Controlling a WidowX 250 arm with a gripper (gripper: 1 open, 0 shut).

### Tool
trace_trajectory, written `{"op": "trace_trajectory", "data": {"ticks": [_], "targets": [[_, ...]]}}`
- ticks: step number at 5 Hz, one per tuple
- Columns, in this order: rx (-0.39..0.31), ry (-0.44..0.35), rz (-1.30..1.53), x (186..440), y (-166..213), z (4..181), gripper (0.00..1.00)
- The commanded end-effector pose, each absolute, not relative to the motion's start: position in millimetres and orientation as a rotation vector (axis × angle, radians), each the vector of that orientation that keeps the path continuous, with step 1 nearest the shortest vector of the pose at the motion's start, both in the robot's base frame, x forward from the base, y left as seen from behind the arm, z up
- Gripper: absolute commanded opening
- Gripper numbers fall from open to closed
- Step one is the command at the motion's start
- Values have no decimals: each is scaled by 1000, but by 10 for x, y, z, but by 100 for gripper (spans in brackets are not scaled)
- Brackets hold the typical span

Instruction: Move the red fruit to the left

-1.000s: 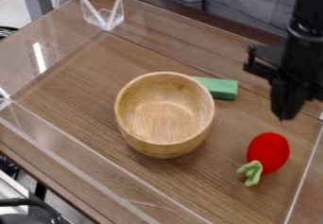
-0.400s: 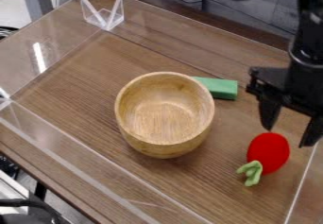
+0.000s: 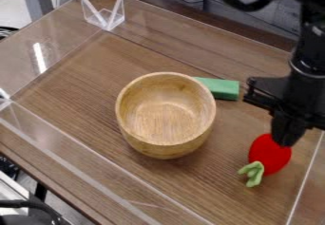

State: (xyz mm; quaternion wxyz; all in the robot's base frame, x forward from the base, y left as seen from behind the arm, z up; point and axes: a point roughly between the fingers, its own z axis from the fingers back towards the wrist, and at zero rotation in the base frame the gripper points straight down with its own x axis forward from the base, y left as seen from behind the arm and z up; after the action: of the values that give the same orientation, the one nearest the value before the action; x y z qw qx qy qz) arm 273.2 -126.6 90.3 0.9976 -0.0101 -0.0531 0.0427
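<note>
The red fruit [image 3: 268, 157], a small round toy with a light green stem [image 3: 252, 174], lies on the wooden table at the right, near the front. My black gripper [image 3: 290, 137] points straight down over the fruit's upper right edge. Its fingers stand together as one narrow dark column, shut, with nothing between them. The tips overlap the top of the fruit; whether they touch it I cannot tell.
A wooden bowl [image 3: 128, 96] stands in the middle of the table, left of the fruit. A flat green block [image 3: 223, 87] lies just behind the bowl's right side. Clear acrylic walls [image 3: 51, 53] ring the table, with a corner bracket [image 3: 105, 15] at the back left.
The gripper came down over the fruit, spread its fingers wide, then closed them again. The fruit, bowl and block have not moved.
</note>
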Motion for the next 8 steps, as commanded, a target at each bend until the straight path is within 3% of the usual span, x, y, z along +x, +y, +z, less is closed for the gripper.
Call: {"op": "trace_trajectory", "data": {"ticks": [1, 2, 3, 4, 5, 7, 8], "targets": [[-59, -197, 122, 2777, -1161, 1254, 0], [-58, -183, 114, 2692, -1160, 1090, 100], [-70, -187, 115, 2719, -978, 1348, 0], [-80, -186, 109, 2736, -828, 1557, 0], [-86, -168, 17, 2718, -926, 1486, 100], [-94, -126, -126, 2590, -1123, 1340, 100], [-98, -114, -170, 2479, -1300, 1171, 100]]}}
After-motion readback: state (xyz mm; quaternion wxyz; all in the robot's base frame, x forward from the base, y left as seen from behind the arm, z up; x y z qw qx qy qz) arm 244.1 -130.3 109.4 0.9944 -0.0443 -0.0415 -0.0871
